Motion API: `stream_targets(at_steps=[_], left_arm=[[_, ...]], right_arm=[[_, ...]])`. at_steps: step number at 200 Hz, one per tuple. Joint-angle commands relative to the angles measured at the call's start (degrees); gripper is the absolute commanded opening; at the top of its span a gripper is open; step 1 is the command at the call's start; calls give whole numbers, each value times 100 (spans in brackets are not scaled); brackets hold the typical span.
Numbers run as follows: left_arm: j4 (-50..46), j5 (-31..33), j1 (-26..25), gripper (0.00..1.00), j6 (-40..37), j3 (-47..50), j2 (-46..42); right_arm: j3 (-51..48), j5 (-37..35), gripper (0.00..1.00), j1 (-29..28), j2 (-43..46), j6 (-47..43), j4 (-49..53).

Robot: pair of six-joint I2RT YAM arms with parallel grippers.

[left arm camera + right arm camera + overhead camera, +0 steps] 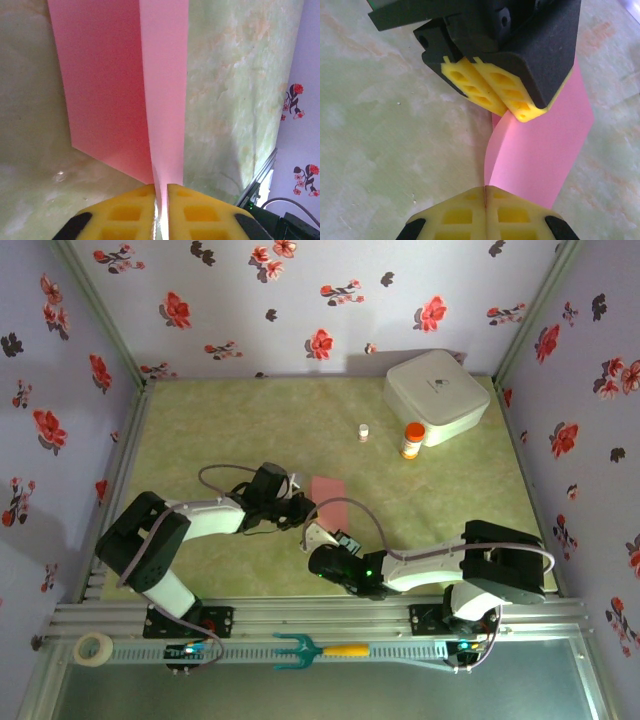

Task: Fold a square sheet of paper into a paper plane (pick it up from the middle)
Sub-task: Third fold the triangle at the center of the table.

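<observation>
The salmon-pink square sheet of paper (pixel 328 490) is folded into a long strip and lies mid-table, its near end lifted. My left gripper (pixel 298 508) is at its left side. In the left wrist view the paper (pixel 110 90) runs away over the table, and one raised layer passes between the nearly touching yellow fingertips of the left gripper (pixel 160 186). In the right wrist view the paper (pixel 545 150) curves up from the table, with its near edge meeting the seam of my shut right gripper (pixel 485 188). The left gripper (pixel 495 92) is opening around the strip just beyond. No paper plane shape is visible.
A white rounded box (pixel 437 395) stands at the back right, with an orange-capped bottle (pixel 411 440) and a small white bottle (pixel 364 432) in front of it. A teal fork with a yellow handle (pixel 315 649) and a tape roll (pixel 93 647) lie on the near rail.
</observation>
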State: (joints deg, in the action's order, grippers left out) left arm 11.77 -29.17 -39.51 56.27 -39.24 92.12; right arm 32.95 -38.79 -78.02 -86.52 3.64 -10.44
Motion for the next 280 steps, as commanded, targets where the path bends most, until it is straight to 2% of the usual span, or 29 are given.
stream_targets(at_steps=[1,19,53,86,127,155,210,280], left_arm=[[-179,93,66,20,5,70,-251],[-437,301,138,29,-62,79,-477],[-1147,718,341,33,-328,47,-1104],[-1576,816,570,33,-588,-8,-1564],[-1767,505,663,24,-1007,-363,-1438],[-1754,79,657,17,-1161,-752,-950],[-1619,-477,539,11,-1310,-1325,34],[-1610,-501,299,9,-1468,-1767,1292]], right_arm=[[-69,128,1,28,202,282,119],[-143,674,1,226,337,559,104],[-343,2070,0,738,659,1205,-23],[-443,3429,0,1210,821,1728,-213],[-267,4357,0,1404,632,2064,-287],[-34,4646,0,1425,389,2212,-278],[66,4732,1,1515,236,2370,-261],[-96,4932,1,1723,267,2464,-338]])
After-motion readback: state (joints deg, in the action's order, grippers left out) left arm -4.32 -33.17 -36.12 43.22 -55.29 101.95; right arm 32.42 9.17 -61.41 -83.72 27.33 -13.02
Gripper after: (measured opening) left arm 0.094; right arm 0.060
